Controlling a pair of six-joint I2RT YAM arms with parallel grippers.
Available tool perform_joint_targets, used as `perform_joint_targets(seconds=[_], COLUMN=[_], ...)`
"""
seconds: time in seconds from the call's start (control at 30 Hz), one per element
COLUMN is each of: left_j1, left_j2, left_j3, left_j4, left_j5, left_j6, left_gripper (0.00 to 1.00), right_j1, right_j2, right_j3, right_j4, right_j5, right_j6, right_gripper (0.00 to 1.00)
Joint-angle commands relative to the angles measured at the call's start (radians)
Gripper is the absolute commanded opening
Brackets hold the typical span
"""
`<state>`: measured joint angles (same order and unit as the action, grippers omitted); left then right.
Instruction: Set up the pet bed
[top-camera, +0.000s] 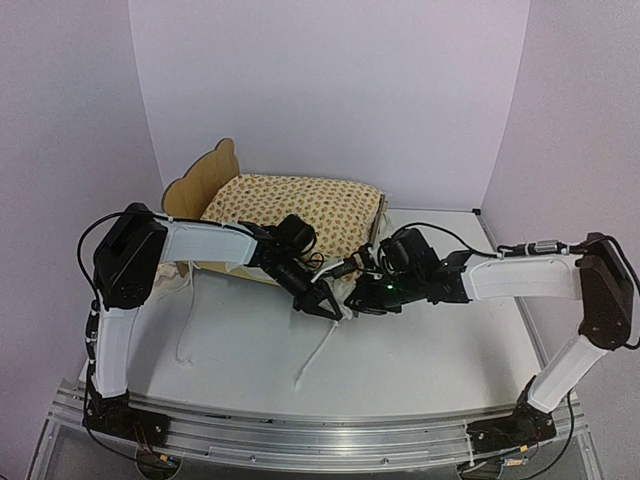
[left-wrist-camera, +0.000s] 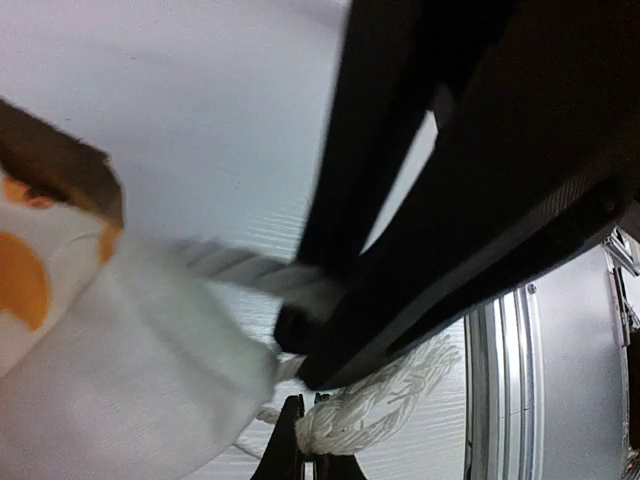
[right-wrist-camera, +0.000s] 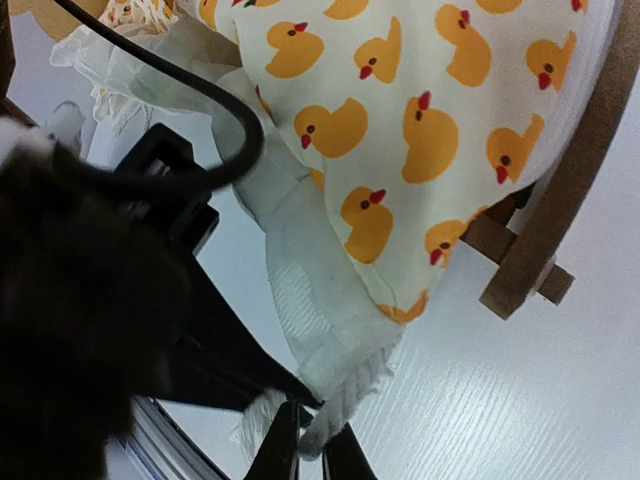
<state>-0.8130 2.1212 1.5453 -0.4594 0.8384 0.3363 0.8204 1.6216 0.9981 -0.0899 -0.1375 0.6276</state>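
**Top external view: both claws meet at the pet bed's near foot corner**

The pet bed (top-camera: 205, 180) stands on the white table (top-camera: 430, 350). Its scalloped headboard is at the left end and its low footboard at the right. A duck-print cushion (top-camera: 300, 205) lies in the frame and covers it from end to end.

Both arms reach in to the bed's near foot-end corner. The left claw (top-camera: 325, 303) and the right claw (top-camera: 352, 297) are almost touching each other there, just in front of the bed's near side rail.

The left wrist view shows the left claw fully closed, pinching a white tie (left-wrist-camera: 385, 395) that comes off the cushion's corner.

In the right wrist view the right claw's fingers stand only slightly apart. The end of a white tie fills the gap between them, just below the cushion corner, which hangs over the wooden frame. I cannot tell whether both claws hold the same tie.

A loose cord (top-camera: 318, 358) trails across the table in front of the bed.
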Motion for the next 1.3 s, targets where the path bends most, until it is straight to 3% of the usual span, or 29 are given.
perform_joint_targets(seconds=[0.0,0.2,0.3,0.6,0.8,0.93,1.03,1.13,1.27], left_j1=[0.001,0.063,0.066,0.023,0.026,0.025,0.025,0.024,0.021], left_j2=[0.027,0.064,0.070,0.123,0.184,0.173,0.192,0.221,0.246], left_j3=[0.078,0.107,0.098,0.107,0.142,0.111,0.122,0.151,0.169], left_j4=[0.072,0.121,0.114,0.164,0.165,0.197,0.196,0.185,0.185], left_j5=[0.001,-0.052,-0.085,0.017,0.071,0.097,0.082,0.074,0.064], left_j6=[0.021,-0.104,-0.077,-0.058,-0.070,-0.047,-0.043,-0.054,-0.055], left_gripper=[0.00,0.00,0.00,0.00,0.00,0.00,0.00,0.00,0.00], right_j1=[-0.016,-0.031,-0.038,-0.045,-0.049,-0.049,-0.043,-0.021,-0.014], right_j2=[0.025,-0.016,-0.018,0.041,0.090,0.084,0.067,0.049,-0.015], right_j3=[0.045,-0.005,-0.016,0.040,0.048,0.048,0.085,0.143,0.138], right_j4=[-0.010,-0.007,0.024,0.143,0.177,0.173,0.124,-0.012,-0.044], right_j5=[-0.063,-0.067,-0.095,-0.189,-0.155,-0.122,-0.097,-0.049,-0.042], right_j6=[-0.001,0.007,0.006,0.022,0.078,0.122,0.141,0.123,0.127], right_gripper=[0.10,0.03,0.03,0.08,0.29,0.37,0.56,0.58,0.58])
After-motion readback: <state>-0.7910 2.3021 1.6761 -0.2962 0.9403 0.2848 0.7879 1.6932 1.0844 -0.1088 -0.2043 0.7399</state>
